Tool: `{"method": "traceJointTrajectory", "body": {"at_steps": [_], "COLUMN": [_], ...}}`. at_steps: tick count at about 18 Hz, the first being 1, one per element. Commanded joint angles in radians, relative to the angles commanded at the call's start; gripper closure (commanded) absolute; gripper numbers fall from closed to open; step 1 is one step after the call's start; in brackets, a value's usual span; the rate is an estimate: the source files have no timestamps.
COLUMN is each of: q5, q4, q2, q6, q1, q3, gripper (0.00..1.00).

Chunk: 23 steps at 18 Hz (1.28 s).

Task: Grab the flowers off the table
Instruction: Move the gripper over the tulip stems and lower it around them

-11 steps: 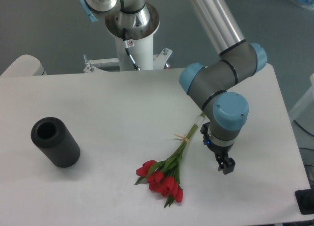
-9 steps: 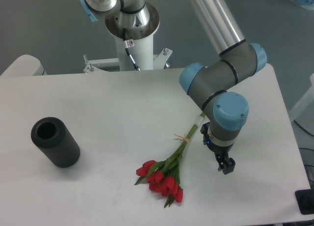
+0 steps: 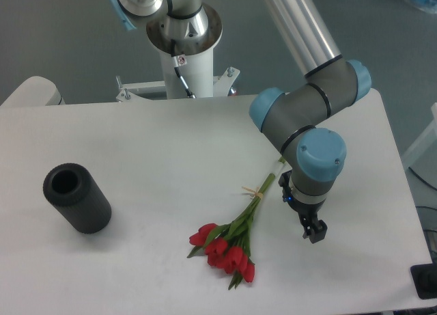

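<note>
Claw [image 3: 314, 233]: small and black, pointing down at the end of the grey and blue wrist, over the right part of the table. Whether the fingers are spread or pressed shut cannot be told at this size. Nothing is between them.
Claw to flowers: apart, the claw off to the right of the stems, not touching them.
Flowers [image 3: 232, 243]: lying flat on the table, right of centre and toward the front edge. Red heads point to the lower left, green stems run up and right toward the wrist, whose body hides their top ends.
Band [image 3: 257, 191]: pale tie around the stems, about two thirds up from the heads.
Table [image 3: 150, 151]: white, matte, rounded corners.
Cylinder [image 3: 76, 197]: black, hollow, standing upright at the left side, its open end facing up, well apart from the flowers.
Arm base [image 3: 183, 52]: white post behind the table's far edge.
</note>
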Motion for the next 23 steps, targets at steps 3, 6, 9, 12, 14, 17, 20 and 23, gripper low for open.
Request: {"method": "traceJointTrajectory", "body": {"at_steps": [3, 6, 9, 12, 14, 17, 20, 23], "q5": [0.0, -0.011, -0.026, -0.037, -0.037, -0.035, -0.037, -0.037], "q4": [-0.012, -0.009, 0.0, 0.003, 0.009, 0.069, 0.138, 0.152], "q2": [0.067, 0.101, 0.106, 0.107, 0.107, 0.1, 0.086, 0.075], "q6": [-0.04, -0.104, -0.213, -0.31, -0.339, -0.425, -0.472, -0.514], "q1": [0.002, -0.006, -0.017, -0.031, -0.038, -0.054, -0.064, -0.075], "q3": [-0.055, -0.117, -0.156, -0.178, -0.206, -0.258, -0.285, -0.282], "gripper": [0.0, 0.0, 0.0, 0.0, 0.0, 0.0, 0.0, 0.0]}}
